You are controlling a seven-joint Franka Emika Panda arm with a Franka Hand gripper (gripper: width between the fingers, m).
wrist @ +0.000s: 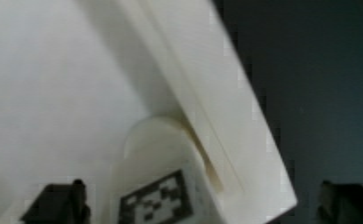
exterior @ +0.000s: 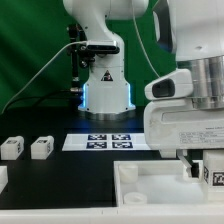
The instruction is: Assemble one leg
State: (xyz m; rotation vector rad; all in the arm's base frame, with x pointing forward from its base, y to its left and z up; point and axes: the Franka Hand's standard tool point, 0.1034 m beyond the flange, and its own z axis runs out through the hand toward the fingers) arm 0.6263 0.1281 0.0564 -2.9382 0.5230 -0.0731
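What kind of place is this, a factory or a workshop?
Most likely a robotics lab test bench rather than a factory. A white robot arm stands on a black table, with a green backdrop behind it and a marker board of printed tags in front.

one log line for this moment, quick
gripper: open | leg: between fingers, tag showing, at panel edge | two loose legs: on table, exterior view's left

Robotics lab, green backdrop, marker board
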